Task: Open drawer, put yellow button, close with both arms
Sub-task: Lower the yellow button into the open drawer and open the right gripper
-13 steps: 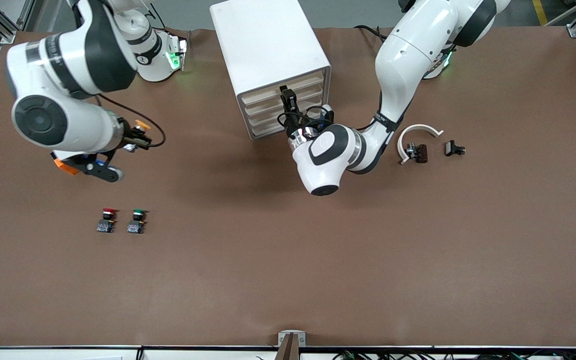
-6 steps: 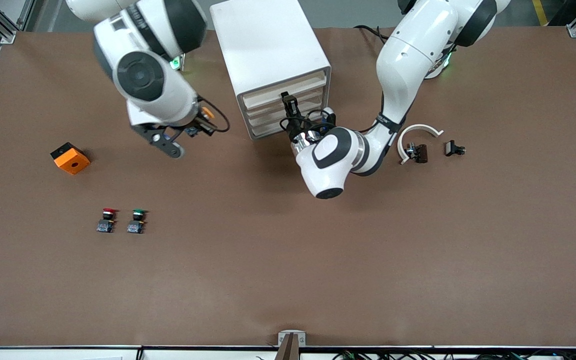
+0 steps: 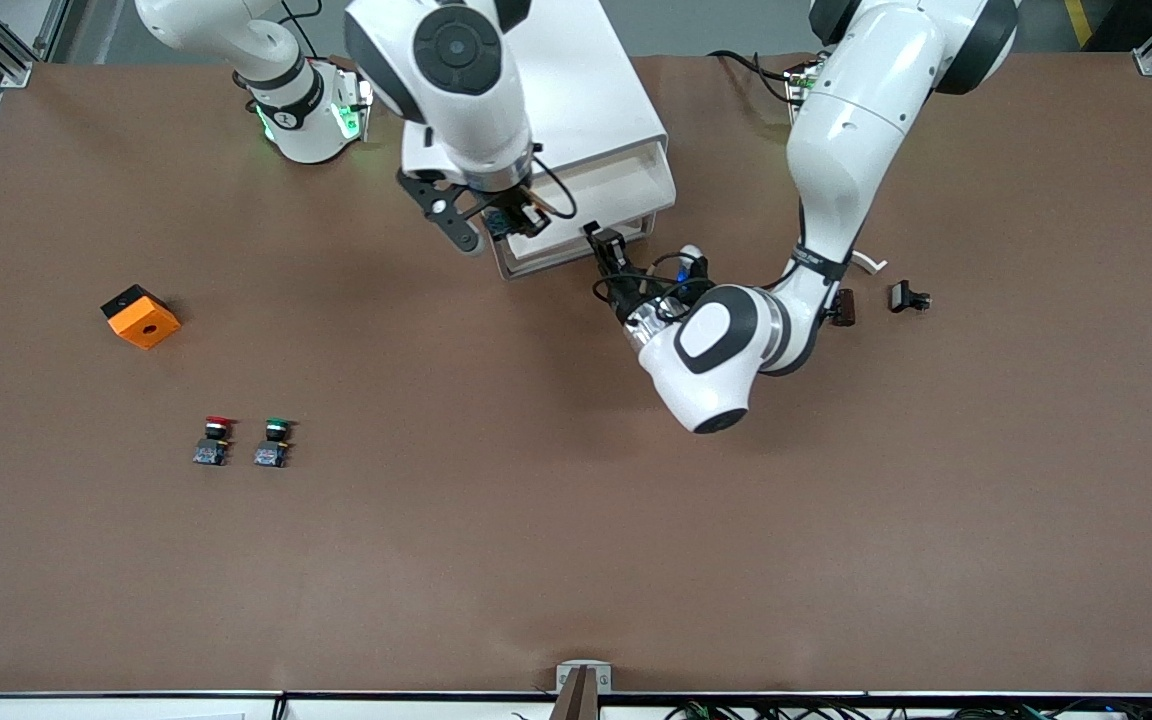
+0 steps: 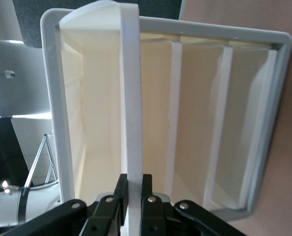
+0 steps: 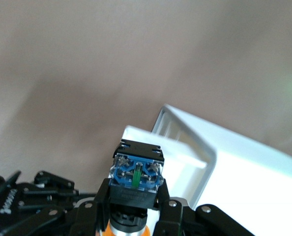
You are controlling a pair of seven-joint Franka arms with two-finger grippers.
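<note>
My left gripper (image 4: 132, 196) pinches the front lip of the pulled-out drawer (image 3: 586, 215); my right gripper (image 5: 135, 204) (over the drawer) clamps the yellow button (image 5: 136, 179).

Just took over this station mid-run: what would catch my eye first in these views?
The top drawer stands pulled out of the white cabinet, with the left gripper shut on its front edge. The right gripper hangs over that open drawer's corner, clamped on the yellow button. Much nearer the front camera, on the right arm's side of the table, a red button and a green button stand side by side.
</note>
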